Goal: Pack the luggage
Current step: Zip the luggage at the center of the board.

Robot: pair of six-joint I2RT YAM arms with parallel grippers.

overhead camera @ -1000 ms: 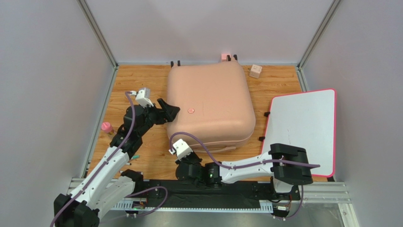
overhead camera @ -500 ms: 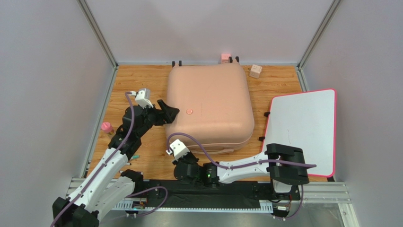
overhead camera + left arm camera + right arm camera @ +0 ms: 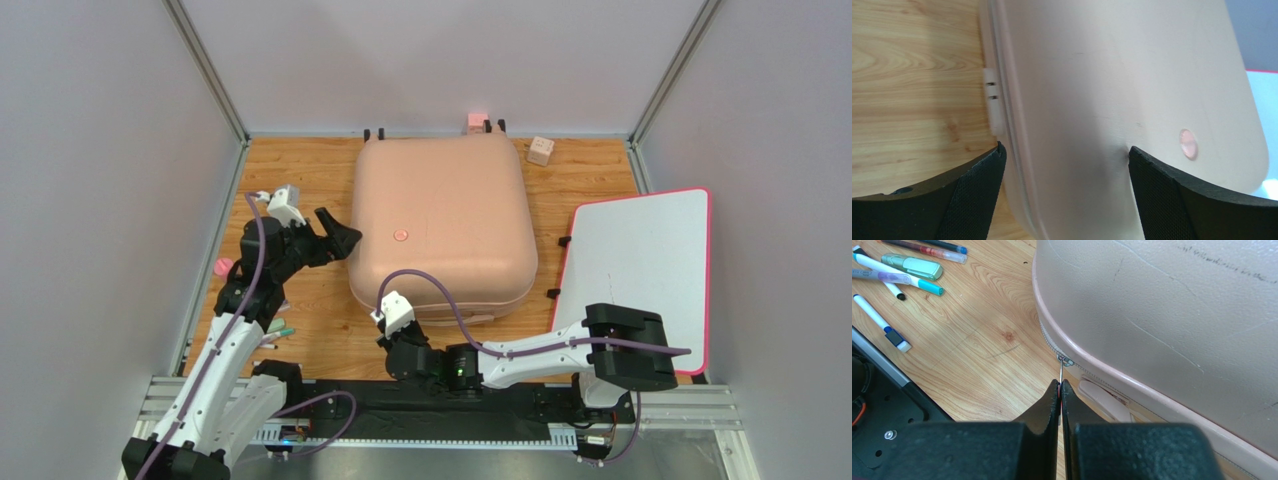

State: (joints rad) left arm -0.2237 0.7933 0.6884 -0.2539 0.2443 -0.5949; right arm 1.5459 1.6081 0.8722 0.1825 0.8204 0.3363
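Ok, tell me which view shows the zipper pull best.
Right wrist view: the zipper pull runs close-up from the luggage seam into the shut right gripper. The top view leaves it too small to see; the left wrist view, only shell and seam.

Lt pink luggage (image 3: 440,220), shut, flat, ctr.

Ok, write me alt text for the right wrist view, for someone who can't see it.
The right gripper, jaws shut, pinches the metal zipper pull at a rounded corner of the pale pink luggage, which fills the right of the frame. Pens and markers lie on the wooden table at upper left.
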